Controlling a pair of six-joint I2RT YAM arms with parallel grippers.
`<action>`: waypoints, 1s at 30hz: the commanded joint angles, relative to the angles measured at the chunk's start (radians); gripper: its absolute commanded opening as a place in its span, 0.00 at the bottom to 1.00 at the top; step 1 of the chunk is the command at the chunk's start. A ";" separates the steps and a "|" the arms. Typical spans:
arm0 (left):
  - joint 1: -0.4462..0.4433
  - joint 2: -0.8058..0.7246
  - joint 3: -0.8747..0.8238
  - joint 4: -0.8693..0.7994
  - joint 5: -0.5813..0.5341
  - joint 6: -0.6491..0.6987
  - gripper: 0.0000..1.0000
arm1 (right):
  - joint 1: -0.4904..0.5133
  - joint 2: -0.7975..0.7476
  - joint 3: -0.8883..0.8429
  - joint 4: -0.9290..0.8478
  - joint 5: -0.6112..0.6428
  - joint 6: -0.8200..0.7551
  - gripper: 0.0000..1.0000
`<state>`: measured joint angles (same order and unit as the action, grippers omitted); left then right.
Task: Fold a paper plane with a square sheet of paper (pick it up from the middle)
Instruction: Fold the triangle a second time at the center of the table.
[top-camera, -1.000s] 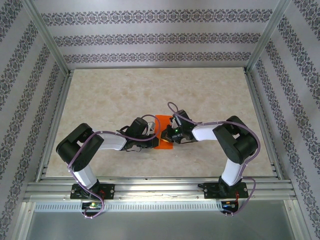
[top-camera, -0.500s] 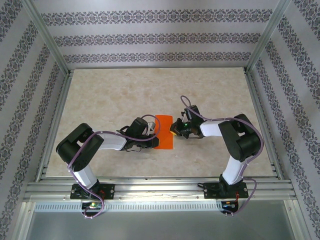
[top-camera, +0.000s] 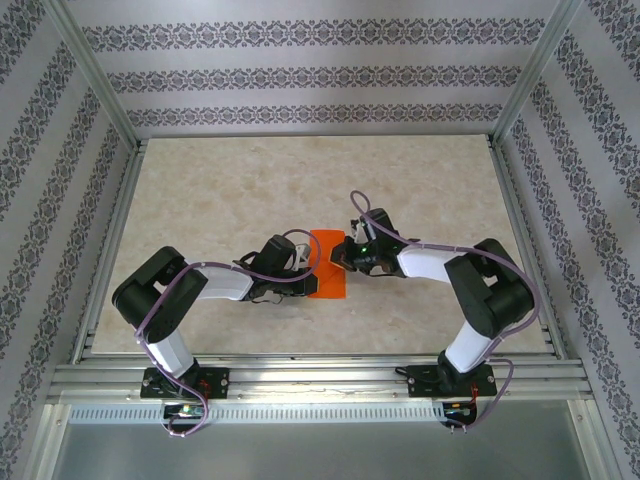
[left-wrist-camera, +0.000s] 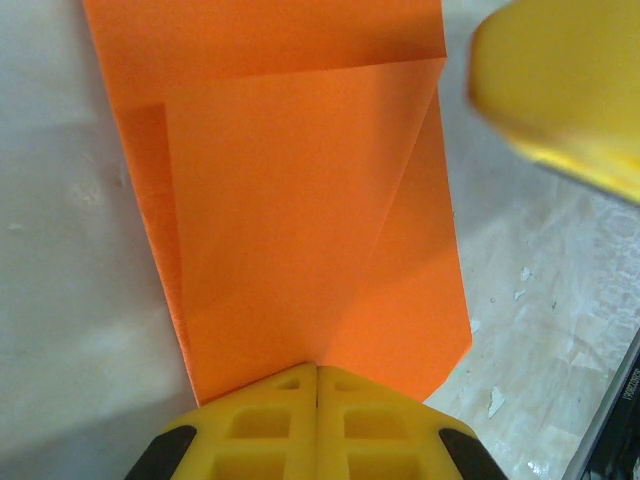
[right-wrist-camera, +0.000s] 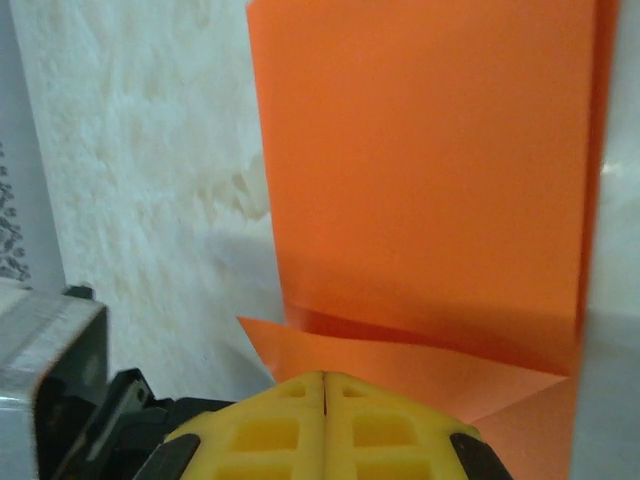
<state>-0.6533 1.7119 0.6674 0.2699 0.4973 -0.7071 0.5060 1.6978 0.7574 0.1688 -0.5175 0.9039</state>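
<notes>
Pressing on partly folded square sheet of paper (top-camera: 329, 283) flat on table (top-camera: 250, 190): left claw (left-wrist-camera: 317, 377) pressed together at its left edge, right claw (right-wrist-camera: 325, 383) pressed together at right edge.

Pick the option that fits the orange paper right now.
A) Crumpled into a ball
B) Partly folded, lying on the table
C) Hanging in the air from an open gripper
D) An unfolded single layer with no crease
B: in the left wrist view the orange sheet of paper lies on the table with layers folded over it and a slanted crease, and the left gripper is at its near edge, jaws shut.
</notes>
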 joint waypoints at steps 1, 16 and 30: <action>0.004 0.020 -0.016 -0.118 -0.017 0.019 0.00 | -0.006 0.045 -0.004 -0.005 0.009 0.006 0.00; 0.003 -0.075 0.104 -0.092 0.027 -0.092 0.00 | -0.032 0.099 -0.019 -0.057 0.043 0.008 0.00; -0.006 0.108 0.239 -0.141 0.024 -0.135 0.00 | -0.030 0.092 -0.021 -0.043 0.043 0.031 0.00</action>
<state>-0.6537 1.8053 0.8780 0.1680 0.5129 -0.8257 0.4797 1.7702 0.7570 0.1543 -0.5167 0.9207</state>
